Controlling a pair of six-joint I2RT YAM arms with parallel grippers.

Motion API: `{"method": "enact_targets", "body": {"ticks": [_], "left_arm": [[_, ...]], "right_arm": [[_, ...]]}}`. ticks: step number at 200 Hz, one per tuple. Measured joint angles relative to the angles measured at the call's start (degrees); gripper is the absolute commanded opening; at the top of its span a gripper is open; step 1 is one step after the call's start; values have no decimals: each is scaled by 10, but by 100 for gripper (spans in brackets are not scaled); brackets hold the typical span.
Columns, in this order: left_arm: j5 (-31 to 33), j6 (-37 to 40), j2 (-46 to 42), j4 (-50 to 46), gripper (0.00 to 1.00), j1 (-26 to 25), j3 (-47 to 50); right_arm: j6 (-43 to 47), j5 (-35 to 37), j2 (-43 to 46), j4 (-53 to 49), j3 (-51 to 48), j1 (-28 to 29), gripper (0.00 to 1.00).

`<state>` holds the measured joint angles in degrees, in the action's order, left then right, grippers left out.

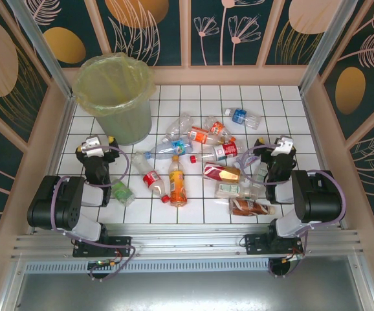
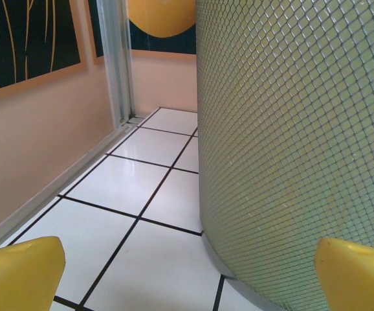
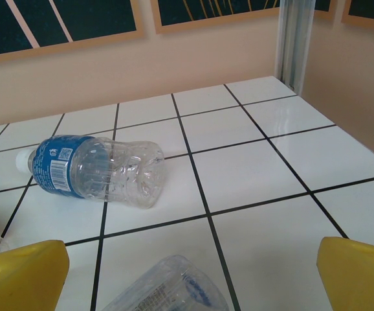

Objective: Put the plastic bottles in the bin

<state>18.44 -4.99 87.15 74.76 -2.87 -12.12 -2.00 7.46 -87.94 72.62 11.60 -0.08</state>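
Observation:
The bin point(image 1: 116, 97), a tall pale green bucket lined with a yellow-green bag, stands at the back left. Several plastic bottles lie in the middle of the tiled floor, among them an orange one point(image 1: 177, 181), a red-labelled one point(image 1: 153, 178) and a green one point(image 1: 122, 192) beside the left arm. My left gripper point(image 1: 96, 139) is open just in front of the bin, whose mesh wall point(image 2: 290, 149) rises close ahead between the yellow fingers point(image 2: 19, 272). My right gripper point(image 1: 274, 140) is open and empty at the right of the pile. A blue-labelled bottle point(image 3: 96, 172) lies ahead of it, and a clear bottle point(image 3: 167, 288) lies low between its fingers point(image 3: 358, 272).
Pink walls with dark panels close in the white tiled floor point(image 1: 193, 207) on three sides. An aluminium post point(image 2: 116, 58) stands in the left corner and another point(image 3: 296, 39) in the right corner. Bare tiles point(image 3: 271, 175) lie to the right of the blue-labelled bottle.

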Motion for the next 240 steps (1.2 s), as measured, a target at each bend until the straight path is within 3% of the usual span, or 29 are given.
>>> {"method": "enact_targets", "body": {"ticks": [198,240], "left_arm": [[-1,0,0,-2,99,0,0],[-3,-1,-59,-91,98,0,-24]], "right_arm": [[0,0,0,0,0,0,99],[0,7,26,-43,9,2,99]]}}
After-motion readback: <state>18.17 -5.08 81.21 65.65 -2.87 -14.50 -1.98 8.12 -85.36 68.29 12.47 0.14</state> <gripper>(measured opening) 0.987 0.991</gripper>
